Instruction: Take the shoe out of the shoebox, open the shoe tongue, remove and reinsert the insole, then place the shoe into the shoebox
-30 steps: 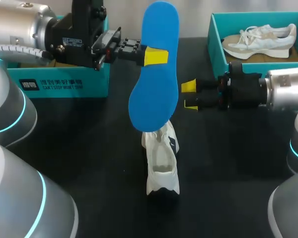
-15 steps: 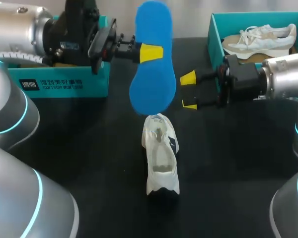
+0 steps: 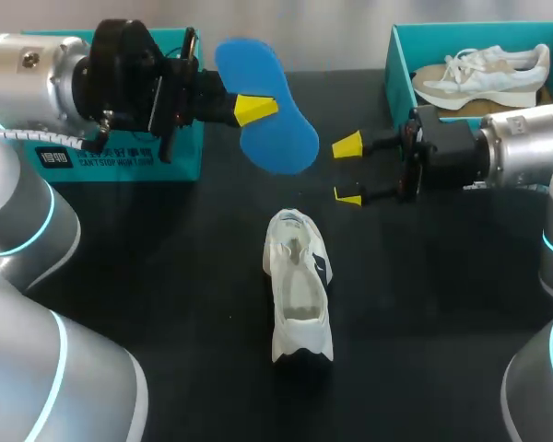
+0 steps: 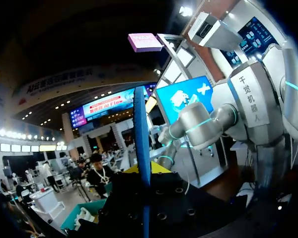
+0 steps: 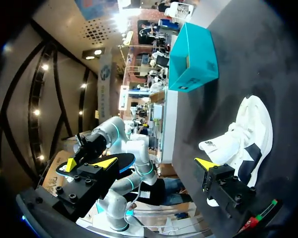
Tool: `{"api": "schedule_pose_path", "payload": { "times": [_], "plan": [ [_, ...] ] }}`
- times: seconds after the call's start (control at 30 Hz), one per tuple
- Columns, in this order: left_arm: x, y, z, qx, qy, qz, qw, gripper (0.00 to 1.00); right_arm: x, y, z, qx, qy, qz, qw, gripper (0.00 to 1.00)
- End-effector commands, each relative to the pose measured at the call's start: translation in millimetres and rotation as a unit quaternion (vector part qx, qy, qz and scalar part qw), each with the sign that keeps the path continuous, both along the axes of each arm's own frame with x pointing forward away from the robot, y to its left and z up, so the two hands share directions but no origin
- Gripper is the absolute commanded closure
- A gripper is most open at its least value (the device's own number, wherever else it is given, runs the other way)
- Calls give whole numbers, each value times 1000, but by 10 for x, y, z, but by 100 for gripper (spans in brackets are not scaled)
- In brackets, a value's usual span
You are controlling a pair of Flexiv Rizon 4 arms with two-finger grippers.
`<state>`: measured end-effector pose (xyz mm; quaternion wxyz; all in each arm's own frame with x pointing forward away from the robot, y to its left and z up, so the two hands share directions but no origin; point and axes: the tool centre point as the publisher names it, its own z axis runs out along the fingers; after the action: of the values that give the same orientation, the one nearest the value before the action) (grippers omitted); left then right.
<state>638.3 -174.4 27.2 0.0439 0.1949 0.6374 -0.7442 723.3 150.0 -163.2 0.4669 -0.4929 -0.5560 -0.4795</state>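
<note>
My left gripper (image 3: 255, 109) is shut on a blue insole (image 3: 272, 124) and holds it tilted in the air, beyond and to the left of the white shoe (image 3: 298, 281). That shoe lies on the black table, toe toward the far side, its opening showing. In the left wrist view the insole (image 4: 141, 139) is edge-on between my left gripper's (image 4: 144, 171) fingers. My right gripper (image 3: 349, 171) is open and holds nothing, right of the insole and beyond the shoe. From the right wrist, the shoe (image 5: 243, 134) lies under and beside my right gripper (image 5: 156, 163).
A teal shoebox (image 3: 401, 69) at the far right holds a second white shoe (image 3: 484, 74). Another teal box (image 3: 120, 157) stands at the far left behind my left wrist, also seen as the box (image 5: 193, 64) in the right wrist view.
My left gripper has drawn the insole away from above the shoe, to the left and farther back, and tipped it from upright to slanted. The right gripper shifted slightly farther back, still open.
</note>
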Motion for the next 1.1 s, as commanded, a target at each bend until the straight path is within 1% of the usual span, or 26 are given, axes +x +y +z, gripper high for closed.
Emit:
{"api": "schedule_pose_path", "payload": {
  "times": [0.03, 0.1, 0.13, 0.17, 0.23, 0.27, 0.3, 0.33, 0.4, 0.47, 0.5, 0.53, 0.57, 0.63, 0.67, 0.7, 0.73, 1.1],
  "plan": [
    [-13, -5, -21, -3, 0, 1, 1000, 100, 2, 17, 0, -1, 0, 0, 1000, 0],
    [-13, -5, -21, -3, 0, 1, 1000, 100, 2, 17, 0, -1, 0, 0, 1000, 0],
    [3, -13, -56, -5, -31, 4, 1000, 100, 2, 17, 0, -1, 0, 0, 1000, 0],
    [45, -15, -90, -10, -28, 8, 1000, 100, 2, 17, 0, -1, 0, 0, 1000, 0],
    [94, -20, -111, -20, -108, 15, 994, 100, 2, 17, 0, -1, 0, 0, 1000, 0],
    [124, -14, -117, -23, -104, 15, 994, 100, 2, 17, 0, -1, 0, 0, 1000, 0],
    [147, -17, -119, -27, -135, 12, 990, 100, 2, 17, 0, -1, 0, 0, 1000, 0],
    [160, -14, -115, -21, -176, 15, 984, 100, 2, 17, 0, -1, 0, 0, 1000, 0],
    [181, -10, -106, -28, -228, 17, 973, 100, 2, 17, 0, -1, 0, 0, 1000, 0],
    [175, 1, -110, -37, -308, 28, 950, 100, 2, 17, 0, -1, 0, 0, 1000, 0],
    [166, 4, -127, -42, -364, 41, 930, 100, 2, 17, 0, -1, 0, 0, 1000, 0],
    [153, 1, -170, -49, -424, 52, 903, 100, 2, 17, 0, -1, 0, 0, 1000, 0],
    [139, 1, -216, -58, -467, 61, 880, 100, 2, 17, 0, -1, 0, 0, 1000, 0],
    [152, -7, -317, -72, -522, 77, 847, 100, 2, 17, 0, -1, 0, 0, 1000, 0],
    [167, -9, -358, -81, -552, 81, 826, 100, 2, 17, 0, -1, 0, 0, 1000, 0],
    [191, -5, -389, -89, -567, 83, 815, 100, 2, 17, 0, -1, 0, 0, 1000, 0],
    [232, -5, -411, -83, -569, 89, 813, 100, 2, 17, 0, -1, 0, 0, 1000, 0],
    [232, -5, -411, -83, -569, 89, 813, 100, 2, 17, 0, -1, 0, 0, 1000, 0]
  ]
}}
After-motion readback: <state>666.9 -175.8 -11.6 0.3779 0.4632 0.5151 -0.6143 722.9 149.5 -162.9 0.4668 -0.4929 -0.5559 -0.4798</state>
